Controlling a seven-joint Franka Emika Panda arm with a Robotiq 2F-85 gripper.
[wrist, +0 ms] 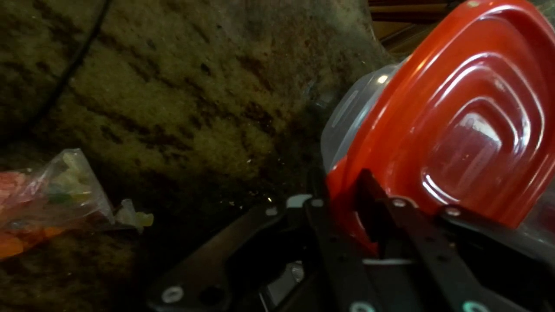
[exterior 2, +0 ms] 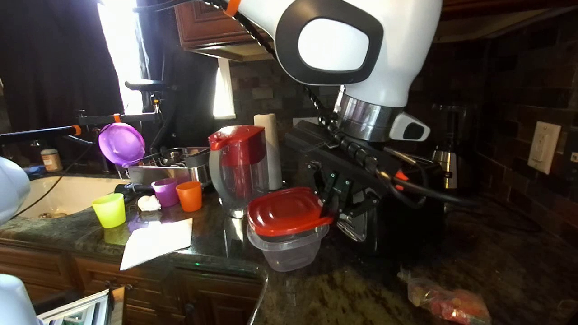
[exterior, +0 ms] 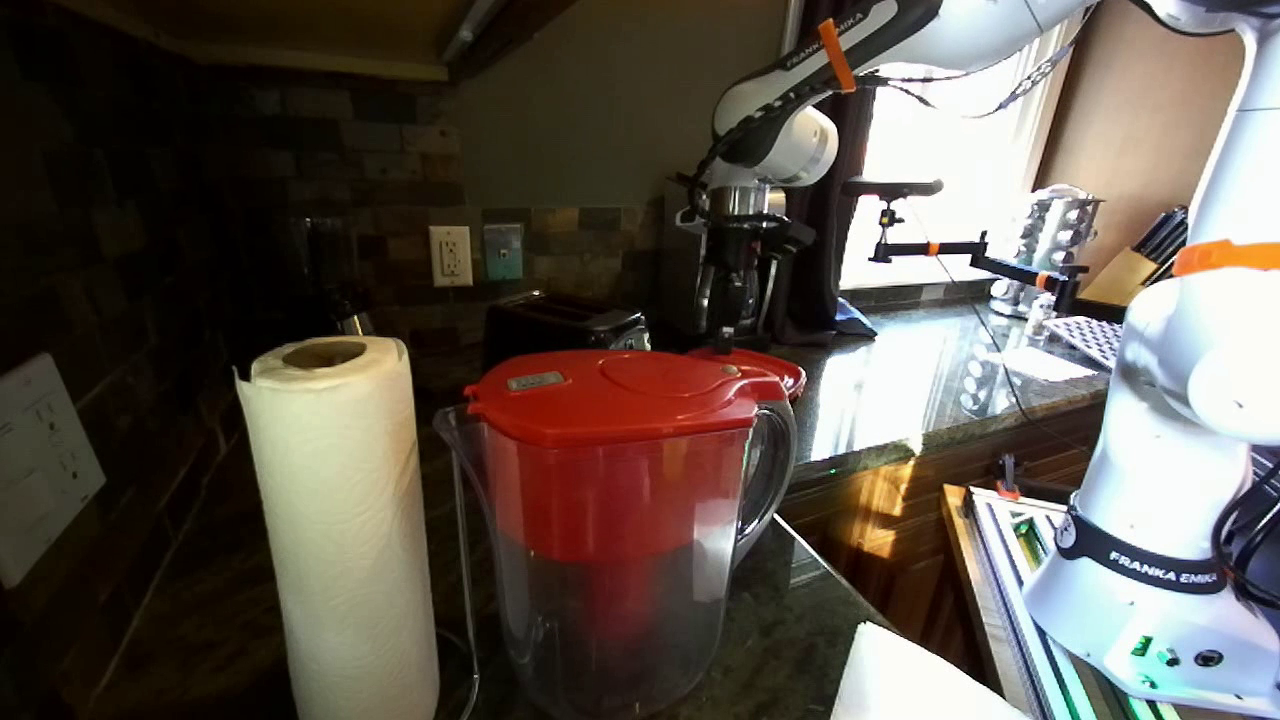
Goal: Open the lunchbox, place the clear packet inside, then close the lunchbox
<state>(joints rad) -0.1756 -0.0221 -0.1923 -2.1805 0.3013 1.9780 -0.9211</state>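
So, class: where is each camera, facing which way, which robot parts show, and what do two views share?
An exterior view: near the large clear red-lidded pitcher, facing the bright window; most of the white arm shows.
An exterior view: above the dark counter, facing the small clear container; the arm's end shows.
Wrist view: on the arm, looking down at the rounded red lid and clear packet; black fingers show.
Both exterior views share the pitcher.

FRANKA EMIKA twice, lol: on the robot forearm (exterior: 792, 70) and the black base band (exterior: 1142, 563) over on the right.
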